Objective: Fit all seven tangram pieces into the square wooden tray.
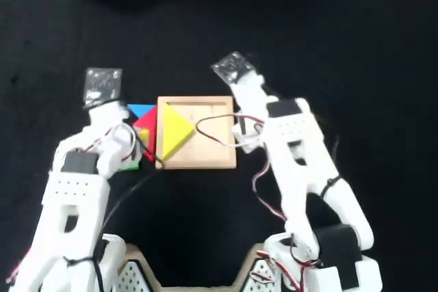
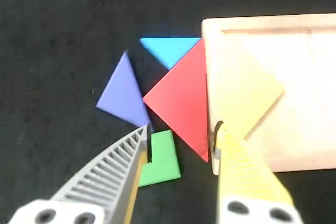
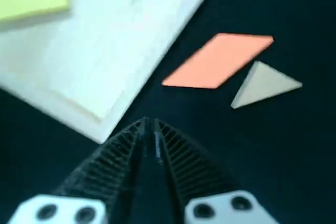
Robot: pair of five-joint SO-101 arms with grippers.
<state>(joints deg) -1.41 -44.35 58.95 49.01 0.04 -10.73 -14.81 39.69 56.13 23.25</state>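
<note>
Left gripper (image 2: pixel 181 132): jaws partly open and holding nothing, hanging over the low corner of the red triangle (image 2: pixel 181 98); one finger is over the tray's rim.
Right gripper (image 3: pixel 149 125): fingers pressed together with nothing between them, above bare black table (image 3: pixel 294 171) just off a corner of the tray.
Green piece (image 2: pixel 160 156): flat on the table, just beside the left gripper's grey finger (image 2: pixel 126 156).
Red triangle: outside the tray, its long edge against the tray's outer wall.
Purple triangle (image 2: pixel 122 90) and light blue triangle (image 2: pixel 170 48): on the table beside the red one.
Orange parallelogram (image 3: pixel 218 60) and pale triangle (image 3: pixel 262 85): on the table near the right gripper, close together.
Wooden tray (image 1: pixel 198 158): between the two arms, with the yellow triangle (image 1: pixel 174 128) lying inside.
</note>
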